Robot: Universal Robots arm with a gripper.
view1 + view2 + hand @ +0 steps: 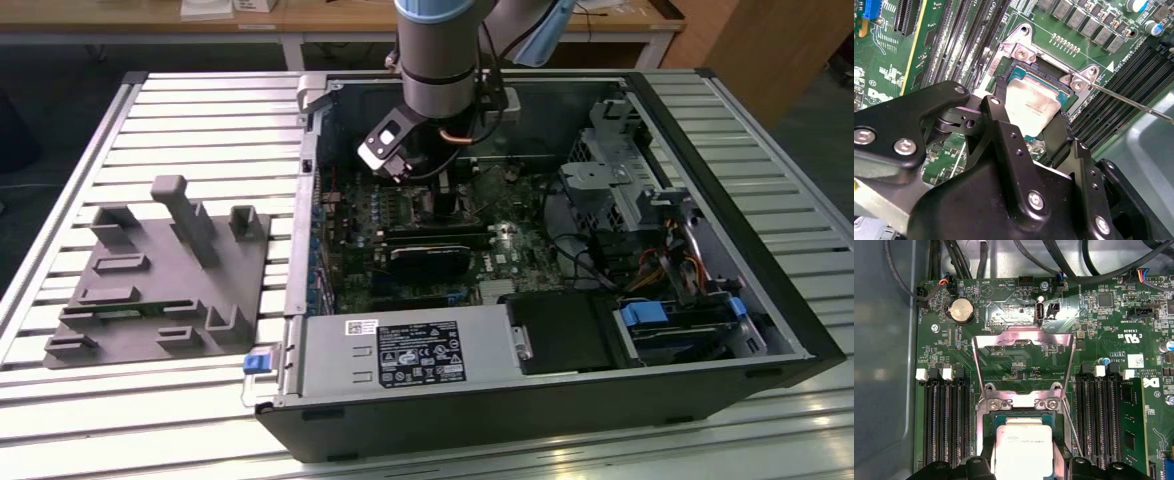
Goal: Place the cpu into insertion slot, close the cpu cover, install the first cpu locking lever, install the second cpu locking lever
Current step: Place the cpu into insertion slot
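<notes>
**Cpu in the tool, at the slot**

We see the tool (1027,117) clamped on the cpu (1029,102) – its black fingers (999,120) press against two opposite edges of the silver-grey chip. The cpu hangs right over the slot (1004,418), whose bluish rim shows past the chip's far edge in both wrist views. We cannot tell whether the chip is fully seated.

The cover (1024,336) stands swung open, away from the slot. Through its square cut-out we see the green board (1004,305). It hinges on two silver brackets at the slot's far edge. A thin metal lever (1134,102) runs out from one bracket, across the memory slots (946,420) that flank the socket on both sides.

In the exterior view the arm (441,60) reaches down into the open case (694,330), which lies on a slatted tabletop (200,110). A grey fixture (160,270) sits on the slats at the exterior view's left – close beside the case.
</notes>
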